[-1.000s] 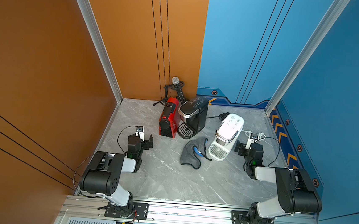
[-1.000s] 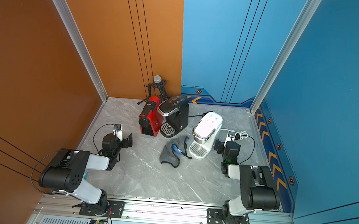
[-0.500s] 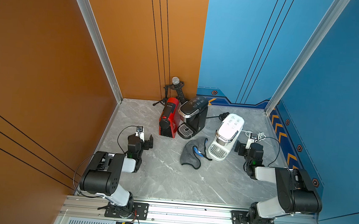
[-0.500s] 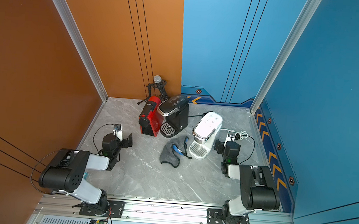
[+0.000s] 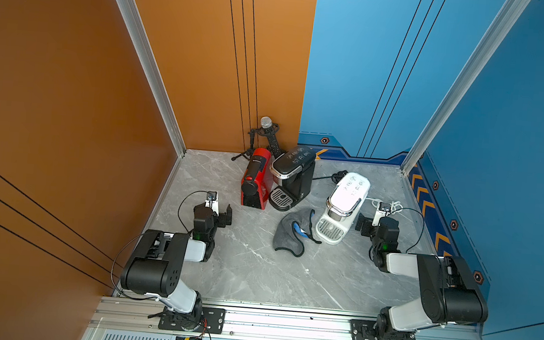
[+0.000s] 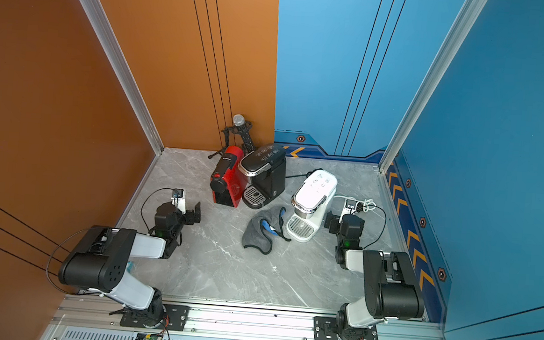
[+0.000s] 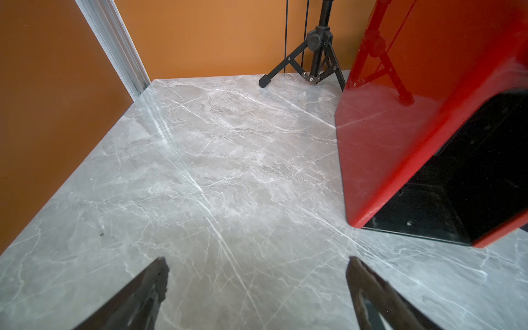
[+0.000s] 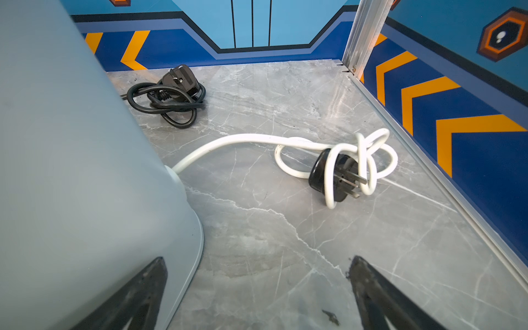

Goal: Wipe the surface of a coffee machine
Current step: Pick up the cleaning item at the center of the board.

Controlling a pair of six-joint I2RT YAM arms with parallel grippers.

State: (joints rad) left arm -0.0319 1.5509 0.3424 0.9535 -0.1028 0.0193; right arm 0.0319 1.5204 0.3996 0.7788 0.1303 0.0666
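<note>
Nothing has shifted over the last second: both arms sit folded low and every object lies where it did.

Taking the white coffee machine (image 5: 344, 203) (image 6: 311, 197) as the landmark, it stands upright on the grey marbled worktop (image 5: 255, 275), with its drip tray toward the arms. A crumpled grey cloth (image 5: 287, 235) (image 6: 255, 232) with a blue patch lies flat at the drip-tray end of that machine, on the side facing the left arm, right up against the base. No pincer touches it.

The right pincer (image 5: 367, 223) (image 8: 257, 265) hovers just beside the white machine's other flank. Its jaws are spread wide with nothing between them, and the machine's pale side fills part of the right wrist view. Behind the white machine lie its knotted white cord with a black plug (image 8: 337, 168) and a coiled black cord (image 8: 171, 97).

A black coffee machine (image 5: 293, 176) stands near the white one, farther back toward the left arm's side. A red coffee machine (image 5: 256, 179) (image 7: 400, 128) stands pressed against the black one's far side. Behind those two is a microphone on a tripod (image 5: 266, 124).

The left pincer (image 5: 221, 211) (image 7: 257, 265) is well apart from the white machine, beyond the red one, released and empty above bare worktop.
</note>
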